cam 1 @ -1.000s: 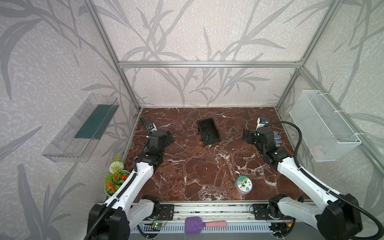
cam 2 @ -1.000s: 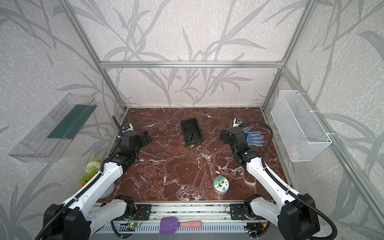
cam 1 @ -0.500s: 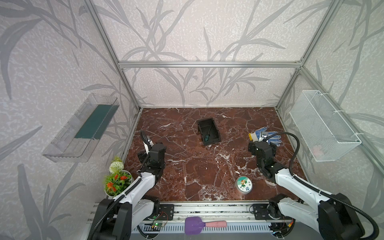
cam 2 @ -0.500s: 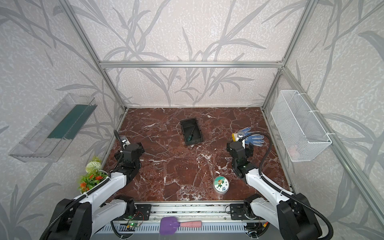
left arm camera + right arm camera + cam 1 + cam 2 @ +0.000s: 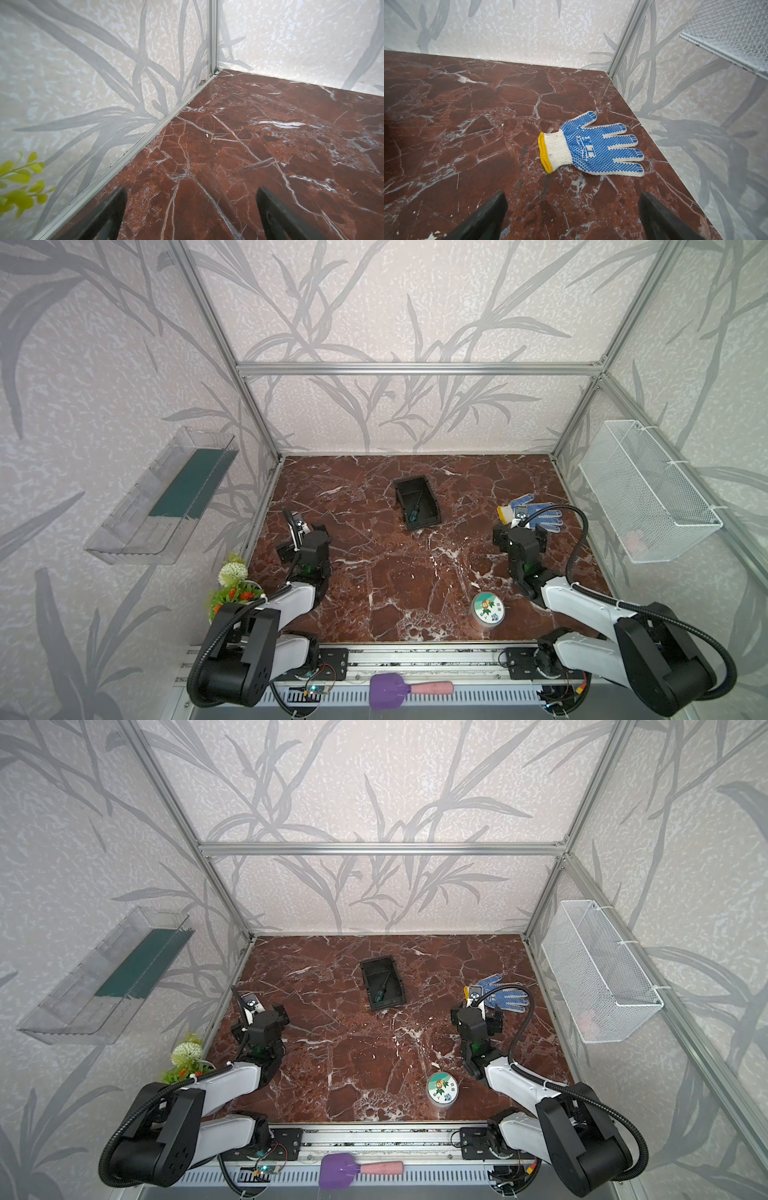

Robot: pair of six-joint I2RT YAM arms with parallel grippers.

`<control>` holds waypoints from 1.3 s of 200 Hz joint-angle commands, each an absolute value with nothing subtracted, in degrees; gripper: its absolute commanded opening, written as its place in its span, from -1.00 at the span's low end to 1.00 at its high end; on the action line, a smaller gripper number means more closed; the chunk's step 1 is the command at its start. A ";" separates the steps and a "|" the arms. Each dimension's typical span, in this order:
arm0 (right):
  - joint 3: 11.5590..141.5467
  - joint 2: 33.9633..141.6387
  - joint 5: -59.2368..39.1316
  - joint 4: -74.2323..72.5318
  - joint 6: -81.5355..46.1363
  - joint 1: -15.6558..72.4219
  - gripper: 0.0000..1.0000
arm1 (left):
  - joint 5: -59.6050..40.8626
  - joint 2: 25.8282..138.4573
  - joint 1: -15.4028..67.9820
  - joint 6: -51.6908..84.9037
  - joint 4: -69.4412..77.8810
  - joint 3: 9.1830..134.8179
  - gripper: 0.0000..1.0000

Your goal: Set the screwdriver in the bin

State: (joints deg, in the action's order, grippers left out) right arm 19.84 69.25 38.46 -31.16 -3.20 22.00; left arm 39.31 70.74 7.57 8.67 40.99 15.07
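Start at the front rail: leave the purple spatula [image 5: 405,689] where it lies, off the worktop [image 5: 374,572]. Next back, pass over the round tin [image 5: 487,610] standing near the right arm, not touching it. Note the left tool [image 5: 191,193] low over bare marble, fingers apart, nothing between them, close to the left wall and the small plant [image 5: 232,574]. Note the right tool [image 5: 573,195] likewise spread wide and empty, aimed at the blue-dotted glove [image 5: 591,145] lying flat just ahead, clear of the fingertips. Look farther, mid-worktop: find the screwdriver [image 5: 414,512] lying inside the bin [image 5: 424,526], handle toward the near wall, shaft angled toward the far one, well apart from both tools. Judge the placing as done, with only a clean finish to make. To finish well: hold both arms back and low, make no sweep across the bin, and check from above that no part of the shaft rides over the rim; too small here to be sure. Mind the right arm's cable looping above the glove; possible snag on any lift. Ignore the wire basket [image 5: 648,497] and clear tray [image 5: 137,526] out on the side walls.
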 commanded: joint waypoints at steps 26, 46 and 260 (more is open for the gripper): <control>18.18 73.56 38.89 -41.93 0.81 21.87 0.98 | 35.45 74.97 5.77 6.87 49.32 15.98 0.98; 17.96 74.08 38.25 -44.53 2.81 22.32 0.98 | 33.43 77.49 5.50 5.24 51.27 16.52 0.98; 19.69 91.83 18.11 -61.09 5.19 10.90 0.98 | 21.27 90.62 2.10 2.90 57.78 20.68 0.98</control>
